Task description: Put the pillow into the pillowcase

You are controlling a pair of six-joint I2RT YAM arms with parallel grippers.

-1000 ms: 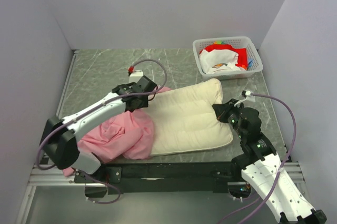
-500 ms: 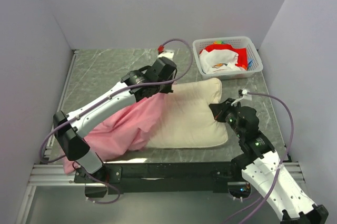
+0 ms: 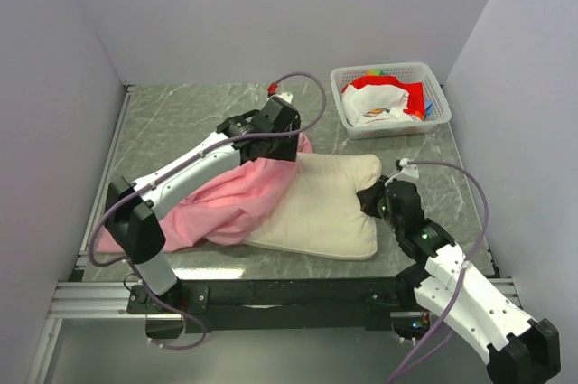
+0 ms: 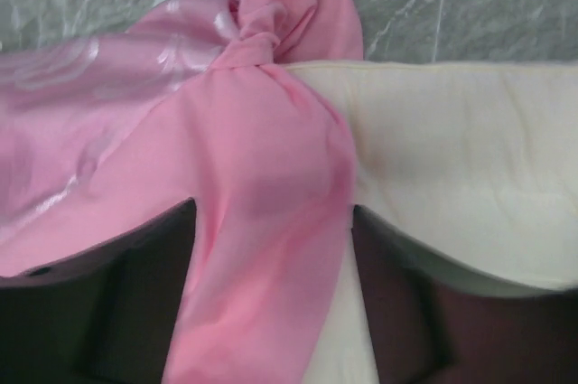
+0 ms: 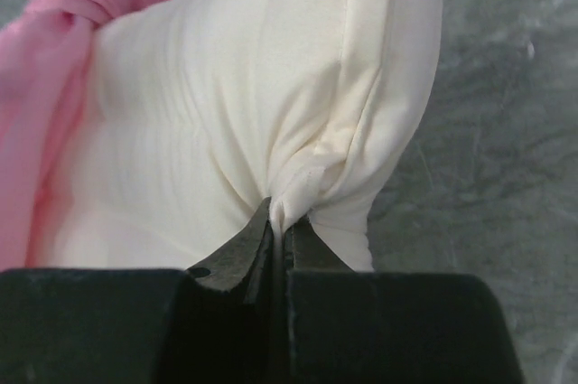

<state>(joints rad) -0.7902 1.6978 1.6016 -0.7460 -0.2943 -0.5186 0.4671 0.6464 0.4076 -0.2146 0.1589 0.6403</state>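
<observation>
Left gripper [image 4: 271, 253]: I had it opening above the loose pillowcase [image 4: 126, 122]. The jaws stood apart with nothing held between them.
Right gripper [image 5: 278, 221]: it was closed tight on a small fold at the pillow's right edge.
Reason for that hold: I read it as an anchor, fixing the soft pillow so it could be pushed away from this gripper into the sack.
Pillow position: it lay on the bench [image 3: 181, 122] with its right end held up, stretching away from the right gripper toward the left one.
Pillowcase position: most of it trailed behind the left gripper along that arm, and one flap lay draped over the pillow's far side.
Inside or only covered: I could not tell.
Nearby: a white basket [image 3: 388, 128] of clothes stood beyond the right gripper, close to the pillow's far corner but clear of it.
In the way: a twisted knot of cloth [image 4: 248, 45] just ahead of the left gripper looked likely to choke the opening.
</observation>
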